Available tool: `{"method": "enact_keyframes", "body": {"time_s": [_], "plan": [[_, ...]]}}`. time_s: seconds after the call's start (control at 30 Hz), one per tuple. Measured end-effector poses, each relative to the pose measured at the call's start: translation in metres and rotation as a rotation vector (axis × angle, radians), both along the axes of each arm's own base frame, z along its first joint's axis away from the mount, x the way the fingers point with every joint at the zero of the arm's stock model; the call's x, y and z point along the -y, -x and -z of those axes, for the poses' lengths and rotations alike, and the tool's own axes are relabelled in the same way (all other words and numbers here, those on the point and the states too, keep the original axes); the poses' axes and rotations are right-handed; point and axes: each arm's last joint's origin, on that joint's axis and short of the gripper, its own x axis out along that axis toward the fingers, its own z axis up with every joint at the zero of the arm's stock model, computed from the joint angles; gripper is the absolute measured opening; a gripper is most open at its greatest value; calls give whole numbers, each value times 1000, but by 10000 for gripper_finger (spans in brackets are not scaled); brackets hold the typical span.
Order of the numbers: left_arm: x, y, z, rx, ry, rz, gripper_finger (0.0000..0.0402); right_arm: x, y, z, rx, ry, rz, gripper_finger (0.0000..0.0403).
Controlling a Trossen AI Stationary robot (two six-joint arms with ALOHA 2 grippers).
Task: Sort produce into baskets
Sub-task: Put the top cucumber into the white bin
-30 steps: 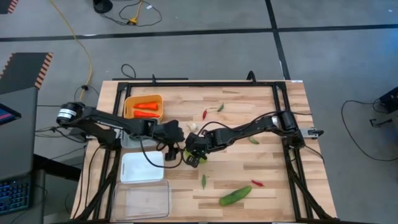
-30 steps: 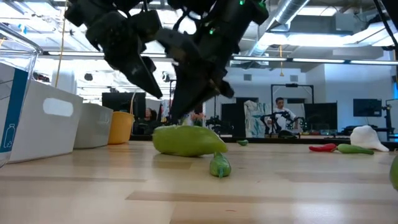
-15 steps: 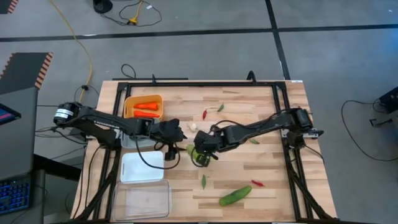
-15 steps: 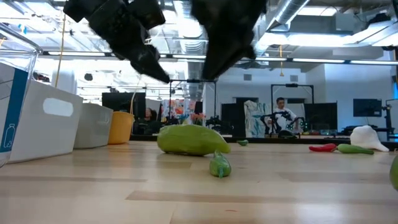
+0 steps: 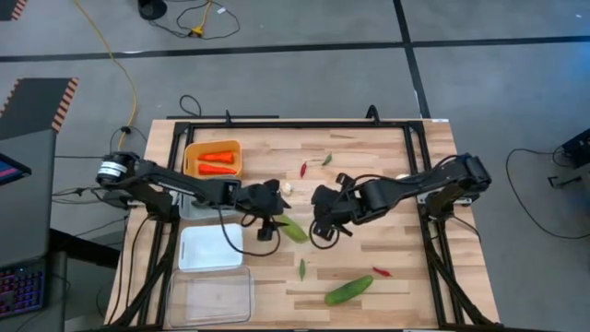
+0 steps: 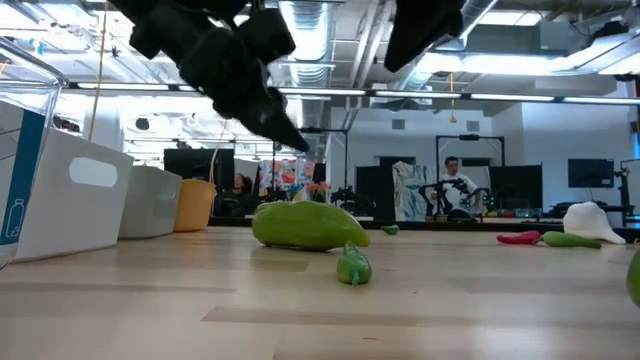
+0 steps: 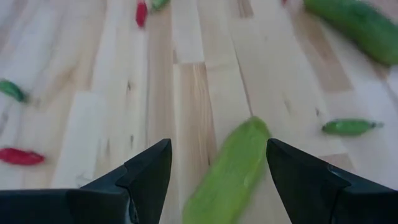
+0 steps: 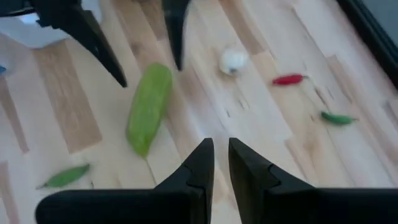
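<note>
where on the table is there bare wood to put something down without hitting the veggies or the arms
Most open: the far right corner, beyond the right gripper and right of the red chili. Also the wood between the white bin and the green chili. Crowded: mid-table, where the open left gripper hovers over the cucumber, garlic nearby.

Two dark, near-black arms, slim jointed links. Left arm [image 5: 175, 184]: pale silver-grey cylindrical joint cap at base near left edge of worktop; thin black cable looping off forearm. Right arm [image 5: 415, 184]: black links, bulkier joint housing near right edge; black cable loop under wrist. Left gripper [image 7: 217, 171]: two matte black, angular, wedge-shaped fingers with faceted faces. Right gripper [image 8: 221, 163]: two black tapered fingers, flat inner faces, same matte finish.
</note>
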Motion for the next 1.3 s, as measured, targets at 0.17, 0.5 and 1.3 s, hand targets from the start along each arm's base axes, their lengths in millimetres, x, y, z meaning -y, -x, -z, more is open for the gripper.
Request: {"method": "enact_keyframes", "body": {"time_s": [0.17,0.5,1.3], "plan": [[4,-21,14,-62,-1,58,249,4,11,-10,-5,7,5,75],[8,-50,43,-262,-63,157,249,5,16,-5,-81,19,2,75],[9,-57,32,-427,-35,137,165,-24,48,54,-275,-30,39,75]]}}
